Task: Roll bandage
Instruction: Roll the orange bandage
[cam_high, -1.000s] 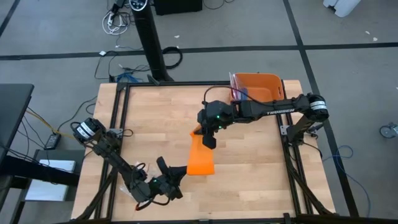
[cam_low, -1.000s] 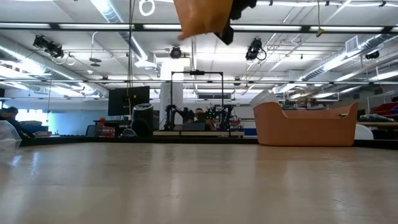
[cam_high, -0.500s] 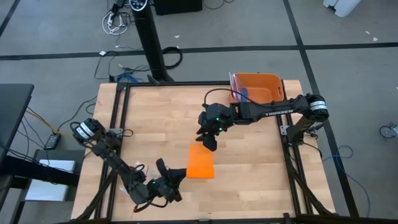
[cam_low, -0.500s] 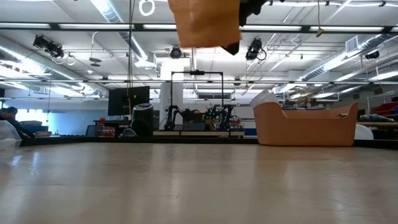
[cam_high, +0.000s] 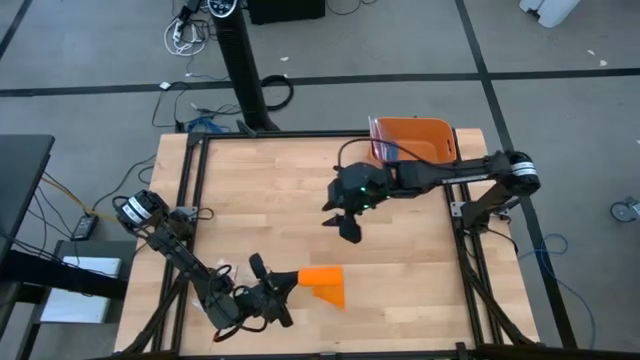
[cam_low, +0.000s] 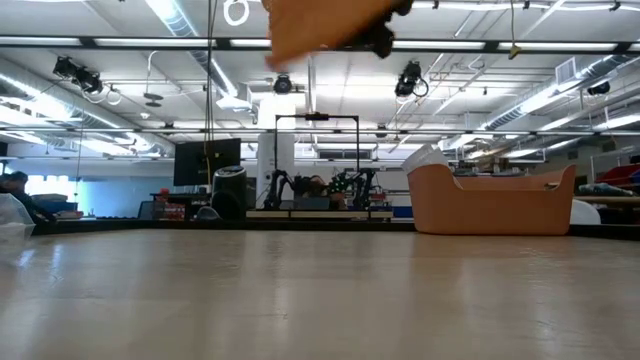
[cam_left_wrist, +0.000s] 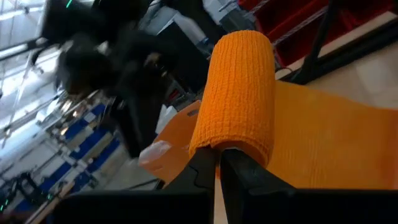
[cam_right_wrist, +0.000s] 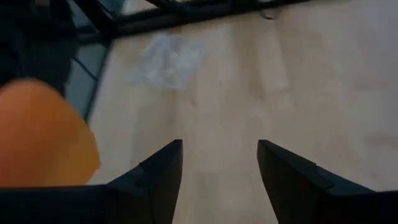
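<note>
The orange bandage (cam_high: 322, 284) is near the table's front edge, partly wound into a roll (cam_left_wrist: 239, 93), with a loose strip (cam_left_wrist: 329, 146) spreading off it. My left gripper (cam_high: 278, 290) is shut on the roll end. In the low view the bandage (cam_low: 320, 25) shows high up, clear of the tabletop. My right gripper (cam_high: 350, 226) hovers open over the table's middle, apart from the bandage, with nothing between its fingers (cam_right_wrist: 155, 171). My left gripper pinches the roll's near end (cam_left_wrist: 219, 149) between its two fingertips, coming level from the table's left. The fingers lie along the roll's axis, and the roll stands out beyond them. The roll itself hides which layers are caught. The loose strip trails off slack toward the right.
An orange plastic bin (cam_high: 415, 140) stands at the table's far right corner and shows in the low view too (cam_low: 490, 200). A crinkled clear plastic bag (cam_right_wrist: 165, 59) lies on the wood near the left arm. Bare wood spreads between the two grippers.
My right gripper has opened and let go of the bandage's far end, then drawn slightly toward the table's right edge. The strip, stretched between both grippers before, has dropped back toward the near edge and now bunches beside my left gripper.
</note>
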